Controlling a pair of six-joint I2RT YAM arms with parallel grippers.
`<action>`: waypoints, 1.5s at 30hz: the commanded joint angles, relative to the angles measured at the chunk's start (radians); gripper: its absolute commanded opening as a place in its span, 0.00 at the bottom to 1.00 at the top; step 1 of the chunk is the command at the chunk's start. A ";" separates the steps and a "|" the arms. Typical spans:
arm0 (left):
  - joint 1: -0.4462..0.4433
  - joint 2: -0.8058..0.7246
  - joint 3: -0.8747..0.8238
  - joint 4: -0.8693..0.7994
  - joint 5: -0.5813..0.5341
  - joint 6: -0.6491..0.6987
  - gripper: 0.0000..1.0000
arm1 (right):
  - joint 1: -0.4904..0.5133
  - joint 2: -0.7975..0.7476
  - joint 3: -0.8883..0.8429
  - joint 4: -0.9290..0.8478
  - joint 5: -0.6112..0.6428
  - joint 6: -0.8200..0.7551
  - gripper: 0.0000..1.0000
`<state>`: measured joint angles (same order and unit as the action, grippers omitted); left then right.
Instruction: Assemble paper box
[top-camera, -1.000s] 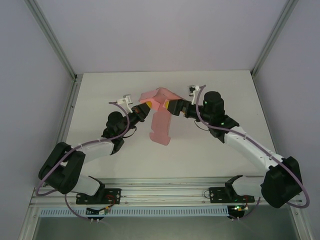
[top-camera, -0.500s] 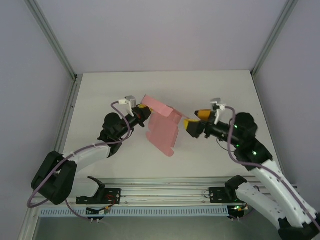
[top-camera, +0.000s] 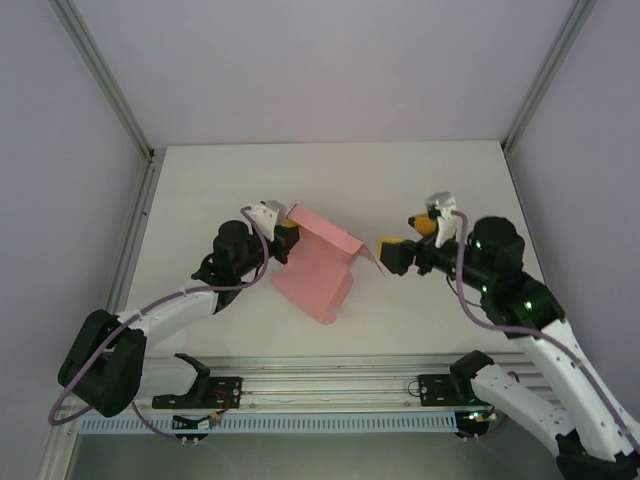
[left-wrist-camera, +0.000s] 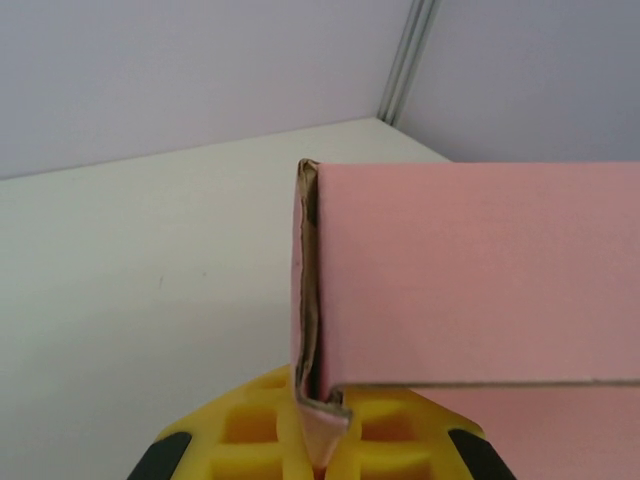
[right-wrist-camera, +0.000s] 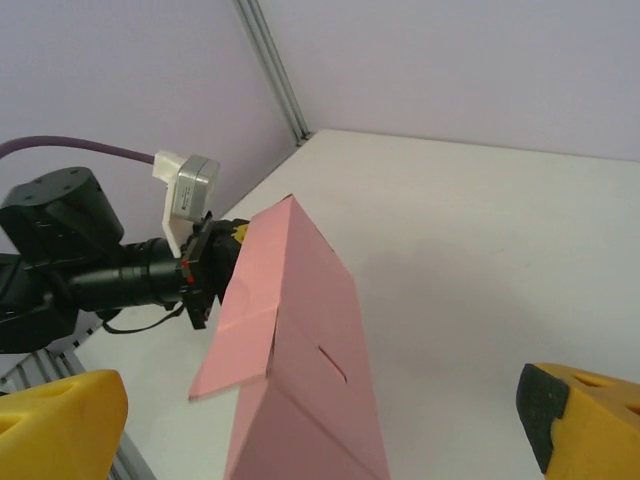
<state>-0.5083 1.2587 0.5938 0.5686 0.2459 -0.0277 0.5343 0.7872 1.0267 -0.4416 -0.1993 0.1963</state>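
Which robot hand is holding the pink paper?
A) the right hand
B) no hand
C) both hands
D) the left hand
D: the left hand is pinched shut on an edge of the pink paper box, while the right hand stands wide open, gripping nothing.

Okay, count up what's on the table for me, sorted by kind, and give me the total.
Pink paper box: 1
Grippers with yellow fingers: 2 (left gripper shut on the box's edge, right gripper open near it)
White table: 1
Total: 4
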 joint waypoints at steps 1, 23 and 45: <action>0.001 -0.027 0.029 -0.023 -0.039 0.032 0.00 | 0.002 0.106 0.086 -0.055 -0.034 -0.074 1.00; 0.002 0.006 0.072 -0.062 -0.026 0.001 0.00 | 0.054 0.417 0.186 -0.292 0.084 -0.247 1.00; -0.010 0.044 0.068 -0.008 -0.029 -0.135 0.00 | 0.116 0.347 -0.052 0.307 0.288 -0.042 1.00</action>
<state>-0.5076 1.3163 0.6376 0.5102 0.2153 -0.1352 0.6437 1.1671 0.9741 -0.2070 0.0391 0.1303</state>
